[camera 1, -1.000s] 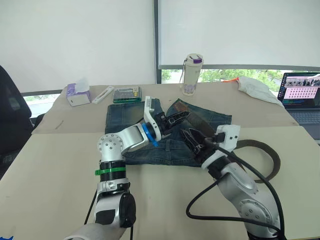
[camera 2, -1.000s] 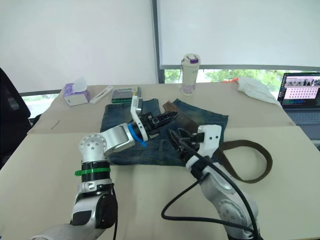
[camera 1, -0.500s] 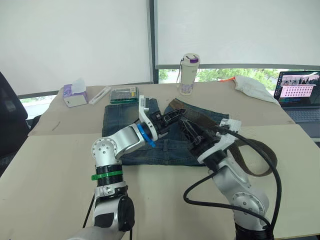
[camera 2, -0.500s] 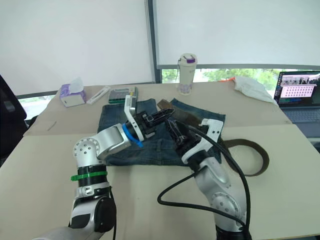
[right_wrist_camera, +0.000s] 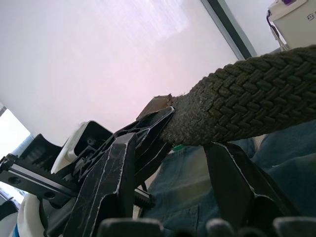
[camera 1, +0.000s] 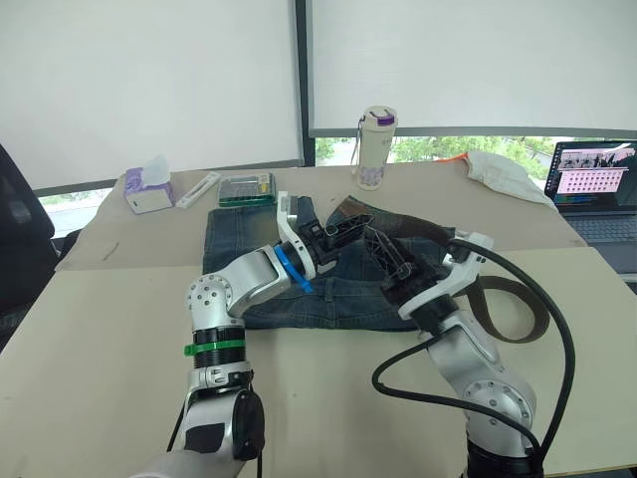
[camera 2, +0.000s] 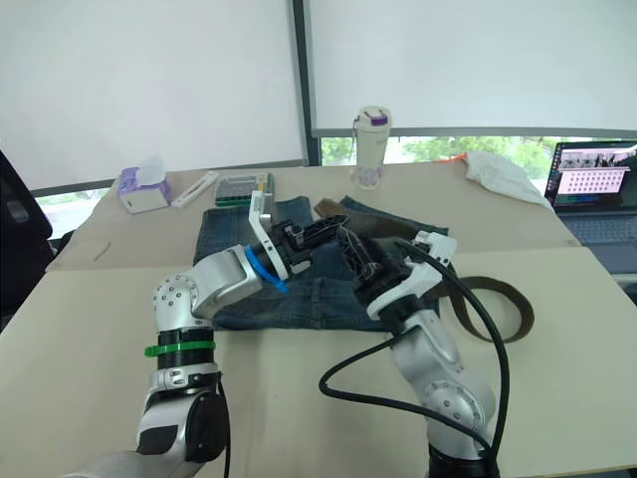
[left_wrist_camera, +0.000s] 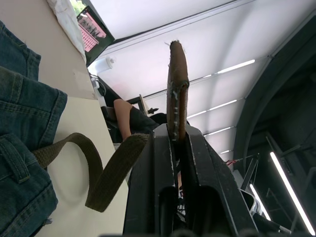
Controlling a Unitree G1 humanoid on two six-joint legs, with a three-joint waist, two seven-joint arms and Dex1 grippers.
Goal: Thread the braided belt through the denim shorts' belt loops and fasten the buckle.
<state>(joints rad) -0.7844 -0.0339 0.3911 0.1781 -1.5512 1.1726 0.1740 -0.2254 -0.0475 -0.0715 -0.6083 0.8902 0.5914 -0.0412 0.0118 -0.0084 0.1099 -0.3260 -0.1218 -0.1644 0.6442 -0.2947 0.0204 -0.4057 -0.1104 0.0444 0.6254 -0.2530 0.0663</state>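
- While the dark blue denim shorts point(camera 1: 254, 249) lay flat on the beige table point(camera 1: 109, 329), both arms met above the waistband.
- The left gripper point(left_wrist_camera: 178, 140) had its two black fingers pinched together on the leather-tipped end of the dark brown braided belt point(right_wrist_camera: 256, 106) (the tip stood up between them).
- The right gripper point(right_wrist_camera: 170, 140) had its fingers spread apart, the braided strap lying across the gap just beside the left gripper's fingertips.
- The rest of the belt curved in a loop on the table, right of the shorts.
- A white bottle with a purple lid point(camera 1: 376, 147) stood behind the shorts.
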